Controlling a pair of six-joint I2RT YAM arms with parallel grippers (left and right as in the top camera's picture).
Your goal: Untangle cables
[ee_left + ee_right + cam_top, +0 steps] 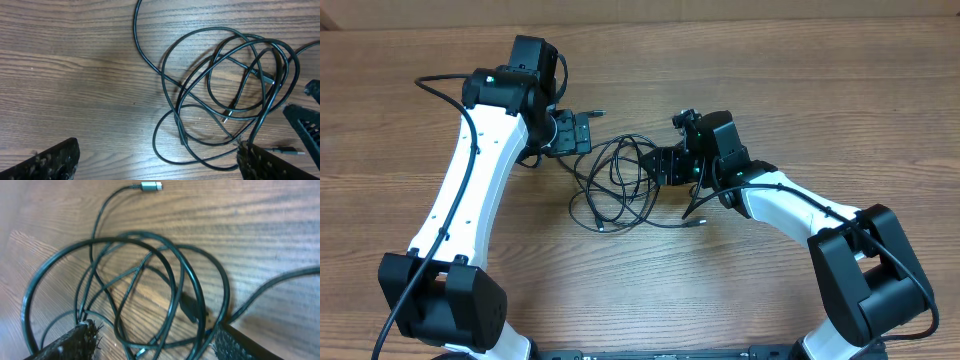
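Jaws, left and right, stand open at the cables (618,190), thin black loops tangled together.

The tangled cables (620,185) fill the gap between the left gripper (582,131) and right gripper (658,165), loops lying between the right gripper's jaws; bare bench (800,90) lies behind each
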